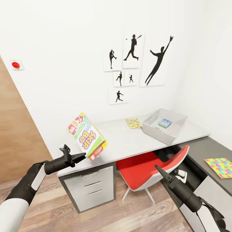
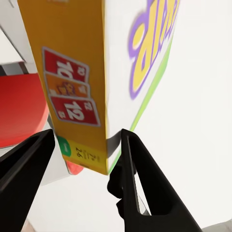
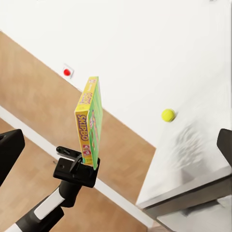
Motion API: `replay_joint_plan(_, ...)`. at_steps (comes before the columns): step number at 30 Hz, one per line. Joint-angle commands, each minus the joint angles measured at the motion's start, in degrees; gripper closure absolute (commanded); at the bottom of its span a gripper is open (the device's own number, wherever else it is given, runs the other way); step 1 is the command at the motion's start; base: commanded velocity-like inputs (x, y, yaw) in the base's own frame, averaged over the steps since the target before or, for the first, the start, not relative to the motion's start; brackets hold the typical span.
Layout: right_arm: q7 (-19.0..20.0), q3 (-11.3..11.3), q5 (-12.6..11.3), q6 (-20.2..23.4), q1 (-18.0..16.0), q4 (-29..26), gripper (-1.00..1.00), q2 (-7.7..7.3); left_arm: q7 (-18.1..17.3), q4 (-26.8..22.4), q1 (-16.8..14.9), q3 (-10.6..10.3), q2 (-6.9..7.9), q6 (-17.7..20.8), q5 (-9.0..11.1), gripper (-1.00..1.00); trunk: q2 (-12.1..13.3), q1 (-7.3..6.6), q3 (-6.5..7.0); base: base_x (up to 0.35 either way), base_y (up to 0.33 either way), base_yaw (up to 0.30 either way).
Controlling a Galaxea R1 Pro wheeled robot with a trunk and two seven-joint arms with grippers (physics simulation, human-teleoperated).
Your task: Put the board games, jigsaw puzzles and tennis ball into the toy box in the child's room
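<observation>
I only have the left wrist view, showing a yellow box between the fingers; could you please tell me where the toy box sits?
Observer: The toy box stands on the table, towards the right end of its pale top, beyond the board game held in the left gripper.
Operator: Thank you. Is anything in it already?
Observer: Yes, one small blue-green box lies inside.
Operator: And where is the tennis ball?
Observer: The tennis ball rests on the table, near the wall, as the right wrist view shows.
</observation>
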Motion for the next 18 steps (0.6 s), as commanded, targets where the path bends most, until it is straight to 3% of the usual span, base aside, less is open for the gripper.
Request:
replay_joint_plan(1,0.0,0.0,-0.4,0.5,0.0,0.0,-1.00,-0.02,0.0,0.0,0.0,0.0,0.01,0.5,0.2,1.00,0.0,0.01,-0.07,0.077,-0.123,0.000)
replay_joint_plan(6,0.1,0.0,-0.4,0.6,0.0,0.0,-1.00,-0.04,0.0,0.0,0.0,0.0,0.01,0.5,0.2,1.00,0.0,0.01,0.01,0.025,-0.043,-0.046)
replay_joint_plan(13,0.0,0.0,-0.4,0.5,0.0,0.0,-1.00,-0.04,-0.1,0.0,0.0,0.0,0.06,0.6,0.2,1.00,0.0,0.01,0.43,0.003,-0.005,-0.176)
replay_joint_plan(18,-0.1,0.0,-0.4,0.4,0.0,-0.2,-1.00,0.04,-0.1,0.0,0.0,0.0,0.09,0.6,0.2,1.00,2.0,-1.08,1.40,0.000,0.000,-0.047)
